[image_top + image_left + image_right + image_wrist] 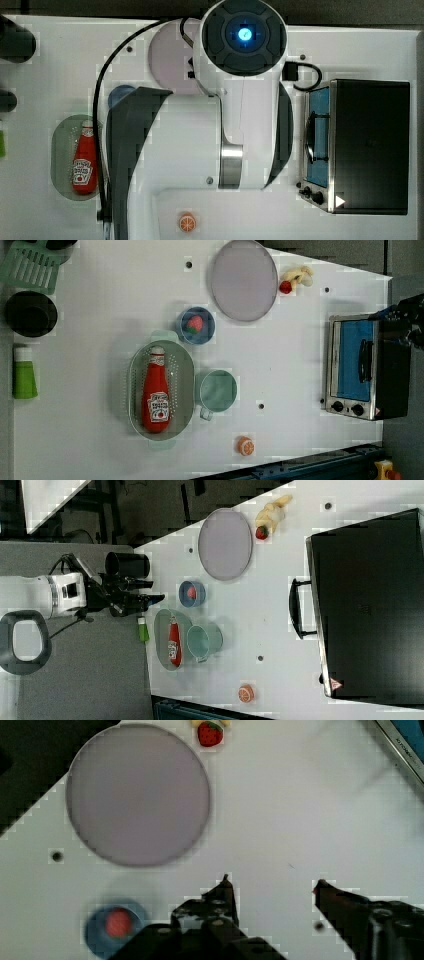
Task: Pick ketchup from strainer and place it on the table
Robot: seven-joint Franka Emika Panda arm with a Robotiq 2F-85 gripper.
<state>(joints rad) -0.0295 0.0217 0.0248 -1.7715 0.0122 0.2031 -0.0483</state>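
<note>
Holding the tool wide, with nothing between its fingers, apart from the ketchup and hanging over open bench. Finding the bottle lying flat along the strainer, label up, cap toward the left view's top, resting on the perforated floor and not yet on the bench.

Probably risking a glancing grip when closing across the rounded, smooth-looking body: squeezing it out sideways, or rolling it against the basket wall. Risking also, when coming down off-centre, catching the strainer's rim and dragging or tipping the light basket along. Possibly letting the bottle swing nose-down when gripping too near one end. Threatening, when carrying it out low toward the left view's right, the green cup standing just beside the strainer, and the blue bowl near its upper end. Perhaps denting a soft bottle by clamping too hard. Needing, judging from all this, a centred, crosswise approach and a clean lift before travelling.
</note>
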